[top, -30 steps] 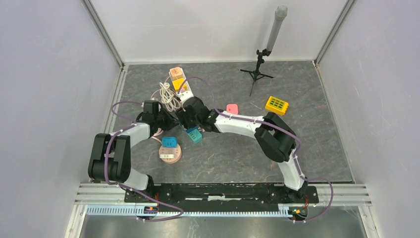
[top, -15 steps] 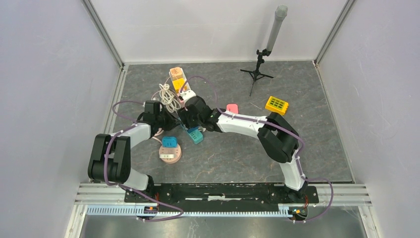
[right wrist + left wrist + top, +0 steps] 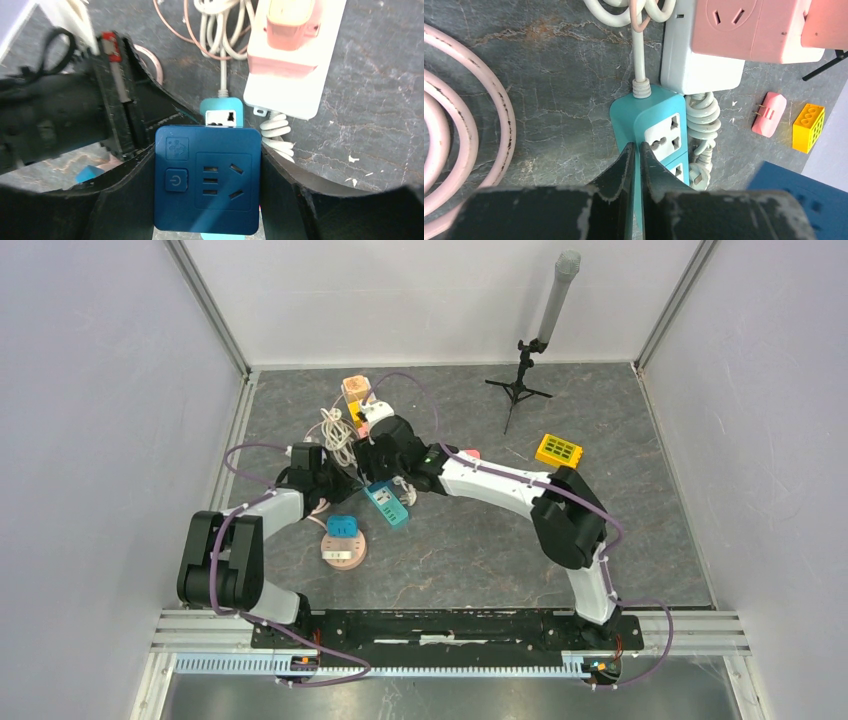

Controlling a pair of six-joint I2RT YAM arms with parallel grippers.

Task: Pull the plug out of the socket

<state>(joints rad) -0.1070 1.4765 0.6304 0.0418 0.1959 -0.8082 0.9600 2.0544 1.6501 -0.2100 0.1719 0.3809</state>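
Our left tool [image 3: 636, 150] is shut, its tips pressed on the teal socket strip [image 3: 651, 122] on the tabletop [image 3: 549, 90]. Our right tool [image 3: 207, 165] clamps the dark blue plug [image 3: 207, 200] by its sides, directly over that strip. We cannot tell whether it is free.

A small black tripod [image 3: 519, 380] stands at the back right, holding a tilted grey tube [image 3: 558, 295]; a yellow block [image 3: 558, 451] lies by the right wall; a pink plug [image 3: 769, 114] lies to its left; a white power strip [image 3: 701, 70] carries a pink adapter [image 3: 749, 27]; a pink cable [image 3: 506, 115] loops nearby; what looks like a blue cube [image 3: 343, 527] sits on a round base [image 3: 343, 558].
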